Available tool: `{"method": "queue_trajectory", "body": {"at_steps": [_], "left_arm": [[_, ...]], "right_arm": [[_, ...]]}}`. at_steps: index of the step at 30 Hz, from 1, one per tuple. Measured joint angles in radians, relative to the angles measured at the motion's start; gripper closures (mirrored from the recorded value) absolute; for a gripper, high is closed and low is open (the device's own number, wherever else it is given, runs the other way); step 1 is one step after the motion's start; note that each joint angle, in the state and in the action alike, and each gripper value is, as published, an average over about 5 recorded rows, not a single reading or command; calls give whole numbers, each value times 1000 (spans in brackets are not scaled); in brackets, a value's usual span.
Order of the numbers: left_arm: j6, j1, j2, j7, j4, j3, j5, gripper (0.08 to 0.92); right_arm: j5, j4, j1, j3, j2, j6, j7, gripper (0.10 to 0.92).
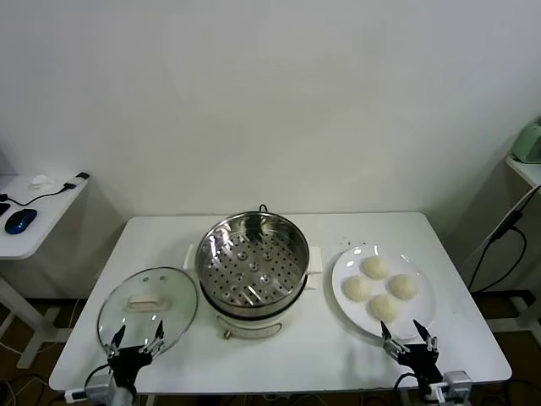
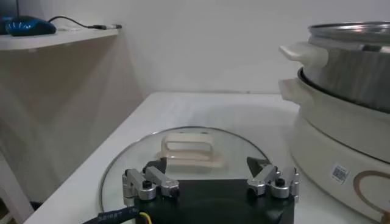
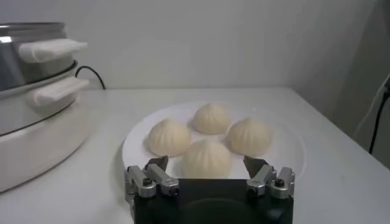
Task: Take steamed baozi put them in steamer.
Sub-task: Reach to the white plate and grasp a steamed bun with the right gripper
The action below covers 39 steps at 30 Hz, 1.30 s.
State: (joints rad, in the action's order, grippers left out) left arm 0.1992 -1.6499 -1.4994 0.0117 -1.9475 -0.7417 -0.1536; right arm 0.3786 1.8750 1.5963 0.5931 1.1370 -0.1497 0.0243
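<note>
Several cream-white baozi [image 1: 385, 289] lie on a white plate [image 1: 423, 315] at the table's right; the right wrist view shows them too [image 3: 207, 158]. The steel steamer [image 1: 252, 262], its perforated tray bare, stands at the table's middle on a white base; the left wrist view shows it [image 2: 341, 115]. My right gripper [image 1: 409, 337] is open and empty at the front edge, just before the plate [image 3: 206, 164]. My left gripper [image 1: 135, 338] is open and empty at the front left, over the near rim of the glass lid [image 2: 208, 165].
A round glass lid with a white handle [image 1: 148, 306] lies left of the steamer [image 2: 189, 149]. A side table with a blue mouse [image 1: 20, 220] and cable stands at far left. Another shelf and cables are at far right.
</note>
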Motion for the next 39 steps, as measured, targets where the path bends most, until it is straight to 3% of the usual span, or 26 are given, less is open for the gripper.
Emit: {"method": "queue_trajectory", "body": {"at_steps": [8,14,25,32,39], "left_arm": [[0,9,4,0,3,8,0,177],[-4,17,7,1,6,18,0,177],[-18,19,12,1,21,22,0,177],[-33,19,6,1,36,26,7,177],[-48,20,9,1,50,27,15,177]], "right_arm": [[-33,-52,-203,-64,-123,-104,-28,203],[-57,-134,-456,-220,-291,-178,-136,203],[-140,-437,-1133,-852,-509,-34,-609,203],[-179,-640,-1566,-1295,-508,101,-909,203],[-202,-783,-1785,-1567,-454,149,-1053,203]]}}
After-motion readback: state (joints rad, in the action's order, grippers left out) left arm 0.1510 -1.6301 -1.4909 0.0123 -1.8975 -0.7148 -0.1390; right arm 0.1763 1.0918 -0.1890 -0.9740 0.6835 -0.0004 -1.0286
